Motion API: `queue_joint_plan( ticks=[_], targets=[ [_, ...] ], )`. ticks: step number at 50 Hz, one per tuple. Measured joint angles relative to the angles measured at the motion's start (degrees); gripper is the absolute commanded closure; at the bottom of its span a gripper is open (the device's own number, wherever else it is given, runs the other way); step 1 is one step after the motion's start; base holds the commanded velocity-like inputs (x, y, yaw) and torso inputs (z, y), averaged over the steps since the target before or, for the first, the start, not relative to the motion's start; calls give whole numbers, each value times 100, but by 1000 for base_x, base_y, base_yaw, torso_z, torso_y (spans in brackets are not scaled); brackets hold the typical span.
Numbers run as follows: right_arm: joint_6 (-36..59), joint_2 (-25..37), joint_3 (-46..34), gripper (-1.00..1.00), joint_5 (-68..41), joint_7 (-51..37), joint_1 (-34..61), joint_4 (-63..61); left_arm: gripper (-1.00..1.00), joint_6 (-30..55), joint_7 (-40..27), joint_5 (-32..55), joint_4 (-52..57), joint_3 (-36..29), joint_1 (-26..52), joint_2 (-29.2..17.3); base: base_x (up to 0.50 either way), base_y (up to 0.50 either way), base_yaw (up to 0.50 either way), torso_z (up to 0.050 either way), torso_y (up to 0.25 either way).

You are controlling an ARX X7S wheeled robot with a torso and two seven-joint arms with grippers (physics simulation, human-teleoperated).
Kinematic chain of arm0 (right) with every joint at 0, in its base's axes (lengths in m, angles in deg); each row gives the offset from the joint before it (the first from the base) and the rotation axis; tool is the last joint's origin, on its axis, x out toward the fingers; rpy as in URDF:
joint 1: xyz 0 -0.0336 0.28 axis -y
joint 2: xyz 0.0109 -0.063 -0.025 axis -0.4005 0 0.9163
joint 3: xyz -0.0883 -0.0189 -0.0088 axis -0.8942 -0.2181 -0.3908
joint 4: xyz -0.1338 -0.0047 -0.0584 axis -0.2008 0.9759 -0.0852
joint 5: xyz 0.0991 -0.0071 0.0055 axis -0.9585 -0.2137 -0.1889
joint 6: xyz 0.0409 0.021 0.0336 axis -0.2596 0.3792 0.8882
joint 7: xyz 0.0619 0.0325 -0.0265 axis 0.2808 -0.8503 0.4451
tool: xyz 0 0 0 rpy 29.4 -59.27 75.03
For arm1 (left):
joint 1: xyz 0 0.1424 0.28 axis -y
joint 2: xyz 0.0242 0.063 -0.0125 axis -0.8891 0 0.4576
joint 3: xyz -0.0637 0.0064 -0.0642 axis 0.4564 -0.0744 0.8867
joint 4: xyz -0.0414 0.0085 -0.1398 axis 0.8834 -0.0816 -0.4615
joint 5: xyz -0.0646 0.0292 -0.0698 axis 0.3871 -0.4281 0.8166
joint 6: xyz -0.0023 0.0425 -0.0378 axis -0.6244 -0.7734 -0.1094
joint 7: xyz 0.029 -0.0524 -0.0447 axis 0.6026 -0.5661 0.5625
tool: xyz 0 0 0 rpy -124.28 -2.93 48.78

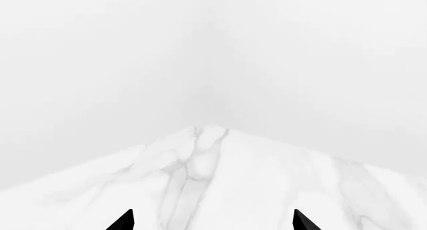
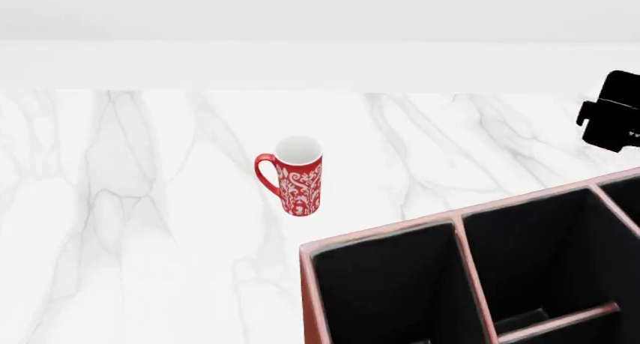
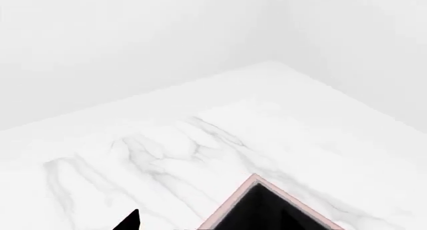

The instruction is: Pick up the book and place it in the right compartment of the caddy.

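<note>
The book shows in no view. The caddy [image 2: 455, 228], reddish-brown with pale edges and a black interior split by dividers, fills the lower right of the head view. One corner of it shows in the right wrist view [image 3: 252, 182]. My left gripper [image 1: 213, 222] is open and empty over bare marble, and is out of the head view. My right gripper [image 3: 213, 224] is above the caddy's corner. Both of its fingertips [image 3: 130, 221] show, set wide apart, with nothing held. A black part of my right arm [image 2: 612, 112] shows at the head view's right edge, beyond the caddy.
A red-and-white patterned mug [image 2: 295, 177] stands upright on the white marble table [image 2: 150, 209], left of and behind the caddy. The table's far edge meets a white wall. A table corner shows in the left wrist view [image 1: 212, 127].
</note>
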Motion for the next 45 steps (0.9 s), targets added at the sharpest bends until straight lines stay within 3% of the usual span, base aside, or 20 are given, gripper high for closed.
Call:
queue_joint_plan(
  ticks=[9,20,31,45],
  targets=[
    [-338,-525,-373,-100,221,259,-1,-453,-100,1593,157,597,-77,-1395,2502,-650,0,0,0,0,0],
    [-662,-1097,-907,-100,528,581,-121,-744,-100,2364,763,656,-869,-2954,4884,-473,0,0,0,0,0],
    [-916,-1472,-1274,-100,752,800,-277,-876,-100,2468,1236,471,-1574,-3895,6089,-81,0,0,0,0,0],
    [-1009,-1726,-1490,-100,822,874,-327,-1074,-100,2437,1611,323,-2087,-4514,6835,309,0,0,0,0,0]
  ],
)
